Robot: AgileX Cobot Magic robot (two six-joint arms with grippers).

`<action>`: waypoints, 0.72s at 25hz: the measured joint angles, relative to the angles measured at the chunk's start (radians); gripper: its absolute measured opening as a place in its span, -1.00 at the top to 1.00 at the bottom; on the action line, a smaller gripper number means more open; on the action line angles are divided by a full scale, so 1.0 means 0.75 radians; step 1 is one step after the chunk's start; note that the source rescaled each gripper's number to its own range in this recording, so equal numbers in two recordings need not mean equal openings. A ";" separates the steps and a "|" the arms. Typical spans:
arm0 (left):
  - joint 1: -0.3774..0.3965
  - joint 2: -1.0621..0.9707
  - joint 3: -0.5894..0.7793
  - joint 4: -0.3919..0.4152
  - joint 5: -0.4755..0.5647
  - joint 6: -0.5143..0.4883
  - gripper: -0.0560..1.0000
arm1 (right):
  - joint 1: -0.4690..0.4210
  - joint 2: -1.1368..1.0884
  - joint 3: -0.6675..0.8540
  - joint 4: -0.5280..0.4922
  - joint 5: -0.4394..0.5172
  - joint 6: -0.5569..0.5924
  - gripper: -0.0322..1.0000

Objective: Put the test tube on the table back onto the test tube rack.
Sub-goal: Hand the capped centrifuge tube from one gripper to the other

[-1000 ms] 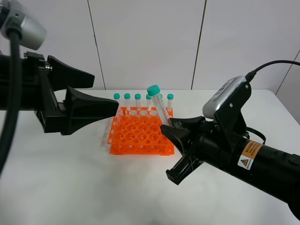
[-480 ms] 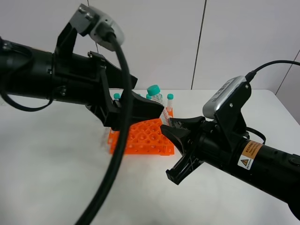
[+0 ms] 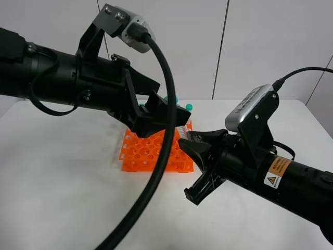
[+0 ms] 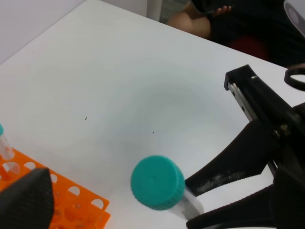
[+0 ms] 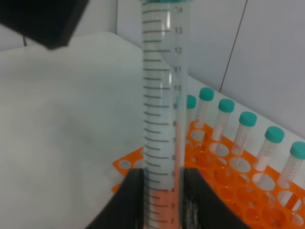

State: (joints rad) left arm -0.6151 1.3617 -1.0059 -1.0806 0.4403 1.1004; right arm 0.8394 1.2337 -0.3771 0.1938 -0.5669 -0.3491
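Note:
My right gripper [image 3: 186,139] is shut on the test tube [image 3: 182,128] and holds it upright over the right edge of the orange test tube rack [image 3: 148,152]. In the right wrist view the tube [image 5: 162,95] stands between the fingers [image 5: 131,200], with graduation marks showing. My left gripper [image 3: 174,102] is open and reaches across the rack, its fingers on either side of the tube's teal cap [image 4: 157,182]. The left arm hides most of the tube and the back of the rack in the high view.
Several other teal-capped tubes [image 5: 240,131] stand in the rack's back row [image 5: 228,167]. The white table [image 3: 73,203] runs wide around the rack. A person sits beyond the table's right edge.
My left arm has swung right across the rack and brought its open gripper to the tube's cap. The right gripper and the tube have not moved.

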 joint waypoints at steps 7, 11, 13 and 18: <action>0.000 0.061 -0.018 -0.001 -0.020 0.000 -1.00 | 0.000 0.000 0.000 0.001 0.000 -0.003 0.43; 0.000 0.063 -0.021 -0.001 -0.023 0.000 -0.99 | 0.000 0.000 0.000 0.001 0.000 -0.003 0.43; 0.000 0.063 -0.021 -0.001 -0.023 0.000 -0.89 | 0.000 0.000 0.000 0.001 0.000 -0.005 0.43; 0.000 0.063 -0.021 -0.001 -0.029 0.000 -0.67 | 0.000 0.000 0.000 0.001 0.000 -0.007 0.43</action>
State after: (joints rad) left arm -0.6151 1.4092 -1.0220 -1.0817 0.4186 1.1004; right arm 0.8394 1.2337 -0.3771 0.1947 -0.5669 -0.3546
